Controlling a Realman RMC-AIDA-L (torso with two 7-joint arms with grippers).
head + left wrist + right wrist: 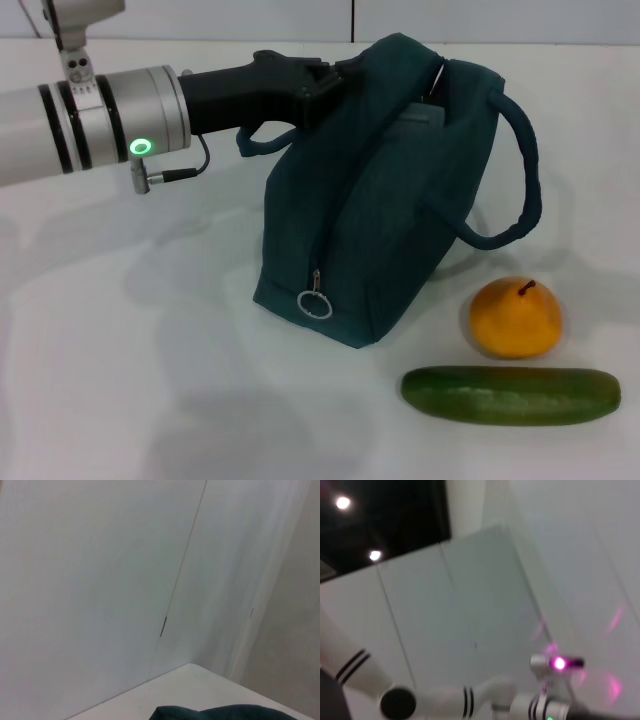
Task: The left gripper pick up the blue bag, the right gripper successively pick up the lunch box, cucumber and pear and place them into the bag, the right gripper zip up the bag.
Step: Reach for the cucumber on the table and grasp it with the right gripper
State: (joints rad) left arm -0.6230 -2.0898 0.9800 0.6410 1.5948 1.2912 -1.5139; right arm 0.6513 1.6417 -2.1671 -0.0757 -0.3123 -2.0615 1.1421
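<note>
Cucumber point(511, 394) lies nearest on the white table point(120, 400), long and green. Just behind it sits the orange pear point(516, 318), almost touching it. Left of the pear stands the blue bag point(385, 190), upright, with its zip ring point(314, 303) hanging low at the front. One grey corner pokes up inside the bag's open top. Farther back, the left gripper point(325, 75) reaches in from the left and is clenched on the bag's top edge. The right gripper is out of sight.
</note>
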